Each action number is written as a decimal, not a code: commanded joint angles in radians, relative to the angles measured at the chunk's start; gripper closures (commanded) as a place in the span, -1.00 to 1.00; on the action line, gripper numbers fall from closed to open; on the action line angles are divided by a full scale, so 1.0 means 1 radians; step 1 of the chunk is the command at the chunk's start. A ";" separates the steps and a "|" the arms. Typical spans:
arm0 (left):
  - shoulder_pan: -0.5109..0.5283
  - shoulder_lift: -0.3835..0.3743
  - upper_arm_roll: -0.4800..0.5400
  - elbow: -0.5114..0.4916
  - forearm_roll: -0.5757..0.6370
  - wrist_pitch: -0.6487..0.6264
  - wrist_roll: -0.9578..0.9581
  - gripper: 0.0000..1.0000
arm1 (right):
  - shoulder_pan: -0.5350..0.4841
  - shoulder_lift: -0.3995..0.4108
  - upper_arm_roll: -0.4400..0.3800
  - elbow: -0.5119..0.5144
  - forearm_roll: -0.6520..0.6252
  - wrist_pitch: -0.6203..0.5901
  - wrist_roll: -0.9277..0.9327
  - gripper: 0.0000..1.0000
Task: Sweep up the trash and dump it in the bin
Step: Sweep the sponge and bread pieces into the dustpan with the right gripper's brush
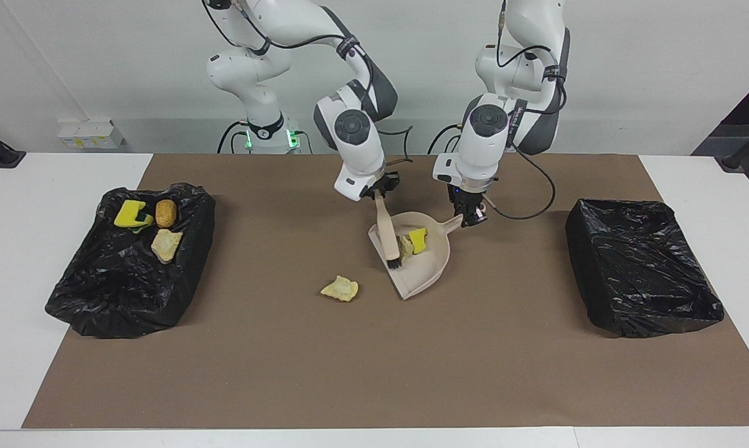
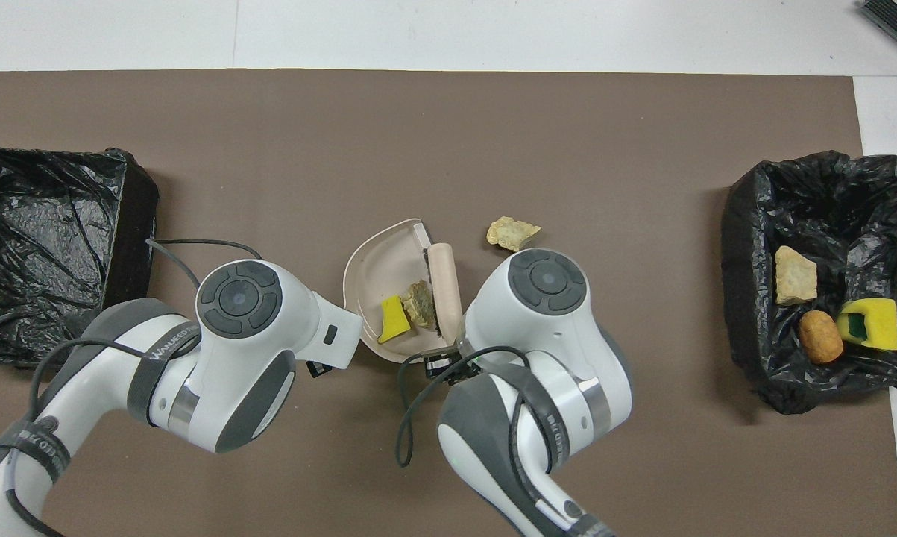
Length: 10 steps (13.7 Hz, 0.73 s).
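The right gripper (image 1: pixel 377 188) is clamping, jaws shut, the top of a short brush with a pale beige handle and dark bristles (image 1: pixel 385 235) (image 2: pixel 444 280). In the facing view the brush's long axis is running from eleven o'clock at the gripper to five o'clock at the bristles, which are resting just inside the mouth of a shallow beige plastic dustpan (image 1: pixel 419 261) (image 2: pixel 377 268). The left gripper (image 1: pixel 472 214) is pinching the dustpan's stubby handle with its jaws nearly closed. In that same view the handle is pointing to two o'clock and the open mouth is facing eight o'clock. The pan is sitting near the middle of a brown paper mat (image 1: pixel 374 361). Two pieces of trash are lying in the pan against the bristles: a yellow sponge bit (image 1: pixel 418 239) (image 2: pixel 394 328) and a pale beige crumbly chunk (image 1: pixel 405 244) (image 2: pixel 420 312), touching each other. A second flat beige chunk (image 1: pixel 340 289) (image 2: pixel 511 232) is lying on the mat outside the pan, at eight o'clock of it in the facing view and apart from the rim. Toward the right arm's end, a bin lined with a black plastic bag (image 1: pixel 131 292) (image 2: pixel 813 186) is holding a yellow-and-green sponge piece (image 1: pixel 130 214), a brown bread-like lump (image 1: pixel 166 213) and a beige chunk (image 1: pixel 166 244). A second black-lined bin (image 1: pixel 642 267) (image 2: pixel 45 246) is standing toward the left arm's end.
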 commanded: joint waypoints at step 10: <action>0.015 -0.028 0.014 -0.048 -0.068 0.073 -0.105 1.00 | -0.256 0.102 0.008 0.108 -0.447 -0.042 -0.066 1.00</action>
